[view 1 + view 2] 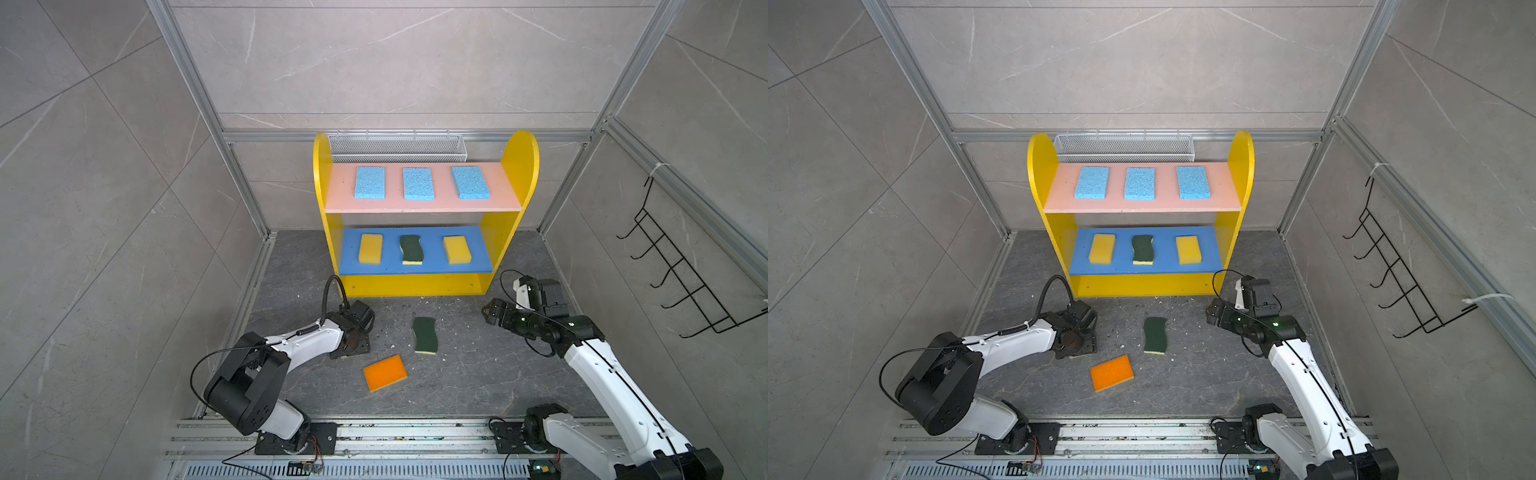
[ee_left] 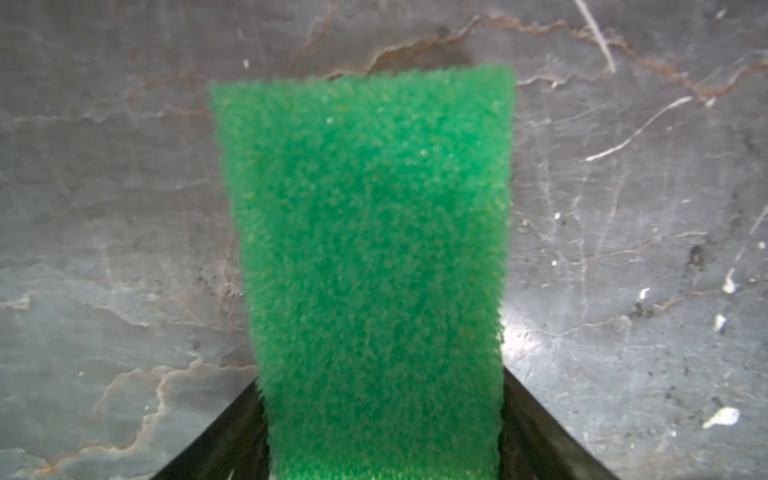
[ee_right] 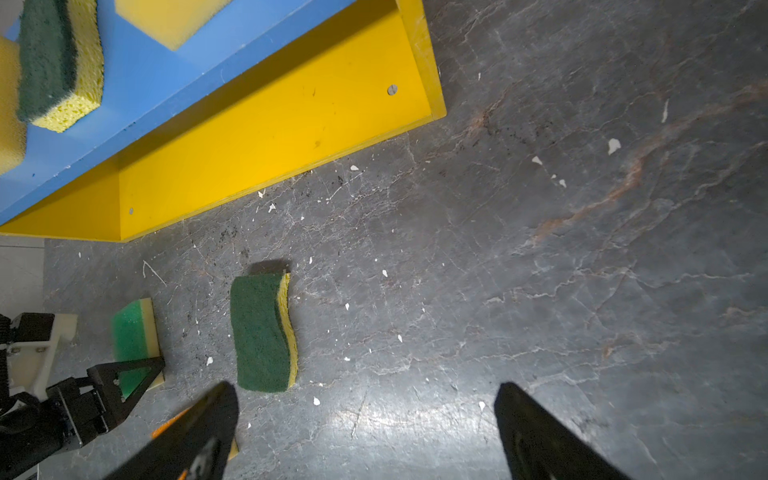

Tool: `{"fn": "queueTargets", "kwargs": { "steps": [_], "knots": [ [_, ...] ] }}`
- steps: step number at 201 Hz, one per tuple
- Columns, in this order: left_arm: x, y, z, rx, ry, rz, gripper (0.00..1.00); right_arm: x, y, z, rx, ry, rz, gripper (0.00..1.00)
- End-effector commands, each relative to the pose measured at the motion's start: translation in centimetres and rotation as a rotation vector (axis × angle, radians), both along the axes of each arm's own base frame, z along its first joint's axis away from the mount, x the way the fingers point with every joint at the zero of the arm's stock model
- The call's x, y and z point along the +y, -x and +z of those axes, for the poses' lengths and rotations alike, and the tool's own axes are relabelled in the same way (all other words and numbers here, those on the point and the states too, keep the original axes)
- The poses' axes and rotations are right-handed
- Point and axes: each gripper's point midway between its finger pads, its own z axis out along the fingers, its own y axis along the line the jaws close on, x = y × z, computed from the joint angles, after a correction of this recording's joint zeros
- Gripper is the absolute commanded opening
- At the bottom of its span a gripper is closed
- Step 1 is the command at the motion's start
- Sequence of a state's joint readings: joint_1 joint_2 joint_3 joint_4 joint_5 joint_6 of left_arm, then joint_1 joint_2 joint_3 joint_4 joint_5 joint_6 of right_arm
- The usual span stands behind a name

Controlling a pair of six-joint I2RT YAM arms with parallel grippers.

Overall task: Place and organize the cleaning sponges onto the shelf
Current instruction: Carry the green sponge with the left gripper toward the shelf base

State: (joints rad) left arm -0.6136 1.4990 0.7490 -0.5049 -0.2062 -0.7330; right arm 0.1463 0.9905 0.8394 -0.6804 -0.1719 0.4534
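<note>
In both top views the left gripper [image 1: 352, 343] hides what it holds. Only the wrist views show us the bright green sponge [image 2: 365, 232] on the floor [image 2: 124, 208] before the shelf [image 1: 515, 166], jaws pressing both sides. The right gripper [image 3: 365, 388] gapes wide, holding nothing.

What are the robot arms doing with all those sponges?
They are putting sponges on the yellow two-tier shelf; six sit there already. The left claw is around a bright green foam sponge on the floor. The right claw hangs open near a dark green wavy sponge. A flat orange sponge waits too.
</note>
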Motion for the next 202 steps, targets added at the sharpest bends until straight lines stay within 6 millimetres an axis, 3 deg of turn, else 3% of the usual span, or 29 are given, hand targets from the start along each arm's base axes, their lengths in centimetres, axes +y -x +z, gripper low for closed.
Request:
{"fn": "queueTargets", "kwargs": {
  "steps": [1, 29, 56, 87, 137, 202],
  "knots": [
    [0.4, 0.8, -0.7, 0.038, -0.025, 0.002, 0.71, -0.1, 0.5, 0.0, 0.003, -0.009, -0.003, 0.99],
    [0.6, 1.5, 0.1, 0.021, -0.014, 0.020, 0.64, 0.0, 0.5, -0.1, 0.002, -0.010, -0.005, 0.99],
    [0.2, 0.6, 1.7, -0.070, 0.008, -0.003, 0.62, 0.0, 0.5, -0.3, 0.002, -0.012, 0.000, 0.98],
    [-2.5, -1.9, 3.9, -0.290, 0.125, -0.098, 0.62, -0.1, 0.4, -1.0, -0.019, -0.011, -0.006, 0.97],
    [-4.3, -6.1, 6.9, -0.515, 0.111, -0.200, 0.62, -0.3, 0.4, -2.2, -0.019, -0.003, -0.021, 0.97],
    [-6.5, -10.9, 7.4, -0.561, 0.017, -0.259, 0.62, -0.2, -0.3, -2.6, -0.015, -0.003, -0.022, 0.97]
  ]
}}
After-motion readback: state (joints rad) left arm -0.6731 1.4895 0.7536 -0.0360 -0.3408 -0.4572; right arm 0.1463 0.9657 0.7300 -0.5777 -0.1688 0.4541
